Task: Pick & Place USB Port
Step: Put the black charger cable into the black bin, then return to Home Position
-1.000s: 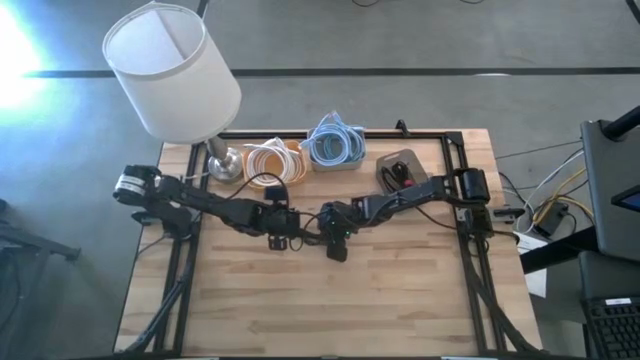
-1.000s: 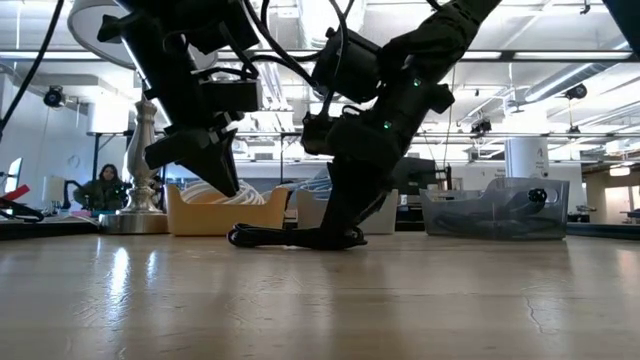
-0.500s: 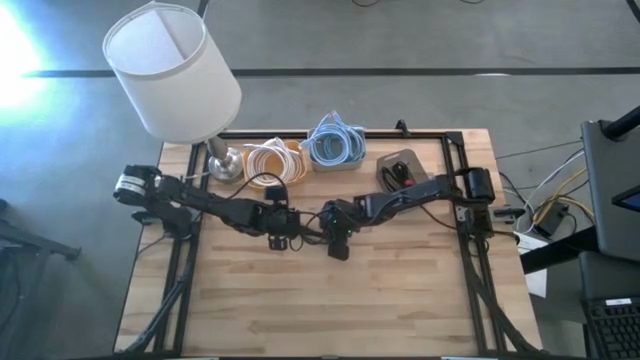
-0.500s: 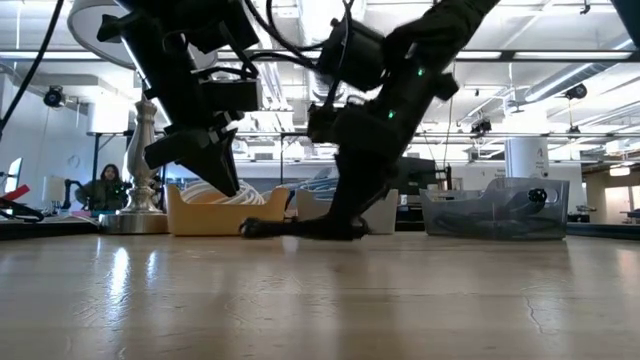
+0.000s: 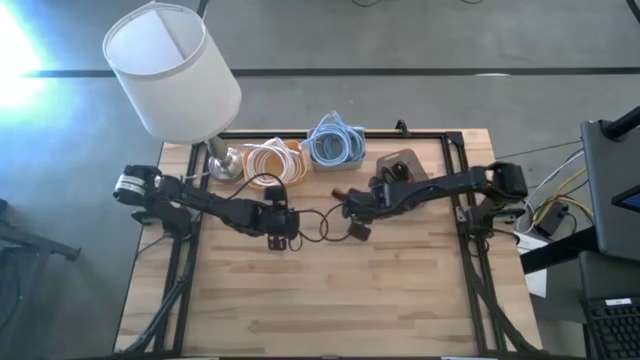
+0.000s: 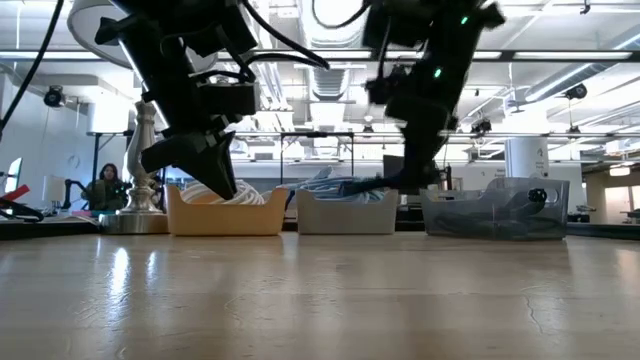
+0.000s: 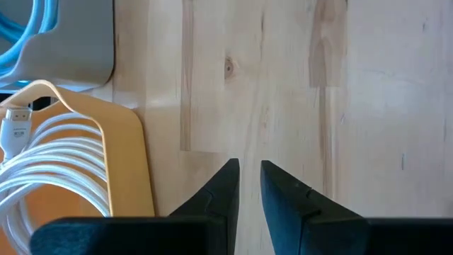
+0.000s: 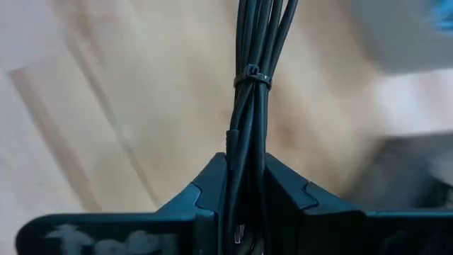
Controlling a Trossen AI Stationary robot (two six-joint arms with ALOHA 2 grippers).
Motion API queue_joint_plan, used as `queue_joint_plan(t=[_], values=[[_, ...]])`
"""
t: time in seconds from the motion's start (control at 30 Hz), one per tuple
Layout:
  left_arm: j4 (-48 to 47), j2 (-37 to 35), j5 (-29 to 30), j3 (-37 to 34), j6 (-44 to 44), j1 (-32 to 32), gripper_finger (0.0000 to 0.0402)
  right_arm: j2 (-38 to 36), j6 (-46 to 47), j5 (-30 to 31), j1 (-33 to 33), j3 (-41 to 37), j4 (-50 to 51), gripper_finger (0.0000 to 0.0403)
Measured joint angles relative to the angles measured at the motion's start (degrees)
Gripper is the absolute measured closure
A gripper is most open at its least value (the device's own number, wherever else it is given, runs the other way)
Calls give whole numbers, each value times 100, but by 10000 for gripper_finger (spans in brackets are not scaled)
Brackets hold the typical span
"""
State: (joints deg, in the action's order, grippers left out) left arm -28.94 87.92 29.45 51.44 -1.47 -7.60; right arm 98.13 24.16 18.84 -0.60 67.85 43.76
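Observation:
A black cable bundle (image 8: 251, 106), tied with a small zip tie, sits between the fingers of my right gripper (image 8: 245, 164). In the high view that gripper (image 5: 354, 214) hovers mid-table, just near of the clear bin (image 5: 400, 166), and the bundle's loop (image 5: 318, 222) trails toward my left gripper. In the low view the cable (image 6: 365, 184) is clear of the tabletop. My left gripper (image 5: 281, 228) waits left of centre, shut and empty, above bare wood (image 7: 249, 173). My right gripper pinches the black cable bundle between its two fingers, a short way below the zip tie (image 8: 253, 75). The fingers lie along the strands (image 8: 246, 145). The bundle is lifted clear of the table, its free loop (image 5: 318, 222) reaching out toward the table's left.
Along the far edge stand an orange bin of white cables (image 5: 268, 158), a grey bin of blue cables (image 5: 335, 148) and the clear bin. A lamp with a white shade (image 5: 172, 70) stands at the far left corner. The near half of the wooden table (image 5: 330, 300) is bare.
My right gripper has risen and moved toward the table's right and far side, closer to the clear bin. It has carried the black cable bundle, which lay on the table a second ago, up clear of the wood. The left arm has kept still.

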Motion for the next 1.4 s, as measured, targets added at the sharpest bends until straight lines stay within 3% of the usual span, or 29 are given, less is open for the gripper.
queue_joint_plan(t=[0.3,0.67,0.73,1.0,1.4], values=[[25,0,0,-117,15,-1,339,-1218,497,1019,43,-312,656,332],[451,0,-7,-122,157,0,339,-2483,2328,1131,203,-2058,680,332],[666,-8,-101,-122,154,0,339,-2597,2439,1124,201,-2352,462,332],[1693,-44,-1743,-122,29,-2,339,-2726,2452,1066,201,-2946,-284,329],[1782,-44,-1759,-122,-12,4,339,-2724,1927,915,201,-2596,-228,267]])
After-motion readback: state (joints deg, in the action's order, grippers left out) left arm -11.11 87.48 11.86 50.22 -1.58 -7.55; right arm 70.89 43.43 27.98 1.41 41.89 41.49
